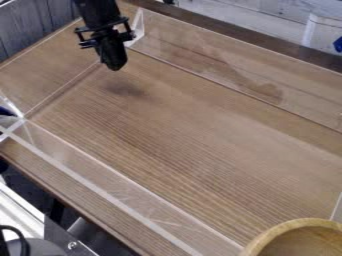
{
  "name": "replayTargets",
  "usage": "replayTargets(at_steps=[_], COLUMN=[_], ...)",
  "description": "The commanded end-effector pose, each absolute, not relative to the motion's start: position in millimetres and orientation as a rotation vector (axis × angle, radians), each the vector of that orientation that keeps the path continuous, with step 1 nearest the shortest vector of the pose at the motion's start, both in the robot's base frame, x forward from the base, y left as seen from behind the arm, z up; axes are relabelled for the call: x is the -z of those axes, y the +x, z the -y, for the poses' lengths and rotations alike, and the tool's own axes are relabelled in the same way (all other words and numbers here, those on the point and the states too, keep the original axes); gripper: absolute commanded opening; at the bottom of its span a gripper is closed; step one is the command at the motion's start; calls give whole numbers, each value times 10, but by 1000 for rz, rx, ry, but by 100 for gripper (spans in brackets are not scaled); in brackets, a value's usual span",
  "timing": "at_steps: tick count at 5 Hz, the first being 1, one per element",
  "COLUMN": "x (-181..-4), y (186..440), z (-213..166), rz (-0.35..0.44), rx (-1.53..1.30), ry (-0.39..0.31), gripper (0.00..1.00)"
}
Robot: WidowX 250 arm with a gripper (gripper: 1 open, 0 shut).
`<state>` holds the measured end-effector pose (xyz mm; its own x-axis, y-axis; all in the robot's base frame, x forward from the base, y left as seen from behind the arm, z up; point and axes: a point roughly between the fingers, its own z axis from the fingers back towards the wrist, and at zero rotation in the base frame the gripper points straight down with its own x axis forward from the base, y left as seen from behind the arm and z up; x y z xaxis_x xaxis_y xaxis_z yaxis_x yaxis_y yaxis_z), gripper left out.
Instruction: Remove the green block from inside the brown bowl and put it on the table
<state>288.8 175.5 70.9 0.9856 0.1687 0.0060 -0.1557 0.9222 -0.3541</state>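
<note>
My black gripper hangs over the far left part of the table, its fingers pressed together and shut, with nothing visible between them. Its shadow falls on the wood just below and to the right. The brown bowl shows only as a piece of its thick tan rim at the bottom right corner, inside the near clear wall. Its inside is cut off by the frame edge. The green block is out of view.
Low clear plastic walls border the tabletop on the near, left and far sides. A metal frame with cables sits below the near left edge. A white object stands at the far right.
</note>
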Motion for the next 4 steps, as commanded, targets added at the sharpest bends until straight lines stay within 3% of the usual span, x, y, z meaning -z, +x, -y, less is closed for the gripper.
replayTargets(at_steps=[1,2,4], x=[-913,-810,-733], y=[2856,2800,2816], z=[-1952,-2067,-2110], rz=[128,140,74], rx=[-160,-165,-190], ry=[-265,-223,-239], gripper=[0,0,0])
